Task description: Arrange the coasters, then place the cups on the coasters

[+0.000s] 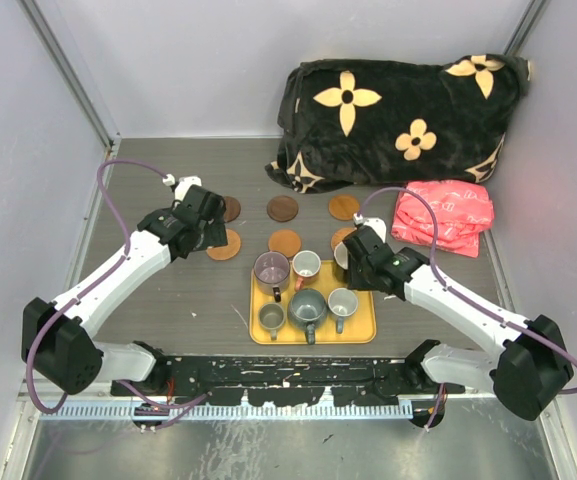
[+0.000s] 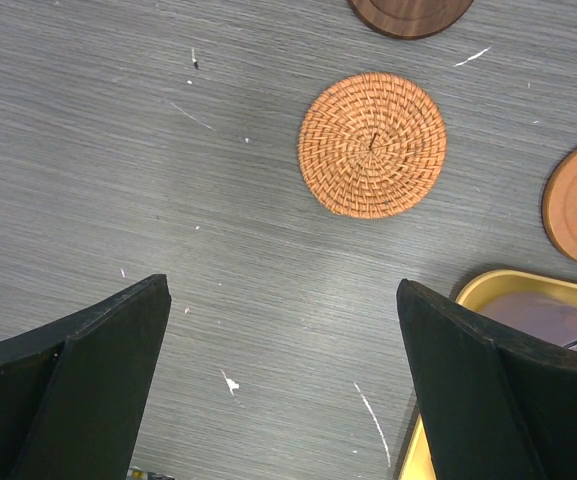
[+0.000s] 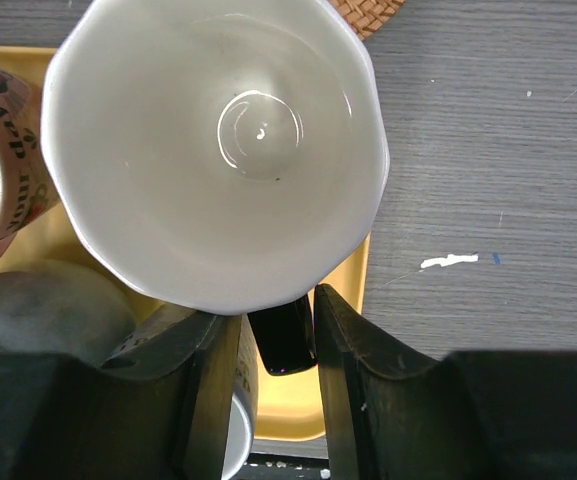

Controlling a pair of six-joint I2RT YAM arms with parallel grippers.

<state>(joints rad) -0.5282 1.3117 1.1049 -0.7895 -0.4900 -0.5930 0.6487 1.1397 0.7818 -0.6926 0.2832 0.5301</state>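
Inside right hand [image 3: 276, 312] — cup [image 3: 218, 150] handle

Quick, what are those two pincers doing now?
Left pincer: open, holding nothing.
Right pincer: astride the handle of the white cup, nearly shut; grip cannot be told.

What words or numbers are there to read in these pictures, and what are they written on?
"day": probably, in dark sideways letters on the printed mug. The rest of that print is cut off at the picture's edge and can't be read.
White print on the pink bag: too small to read.
Blanket: only flower shapes, no letters.
Nothing else shows any words or numbers.
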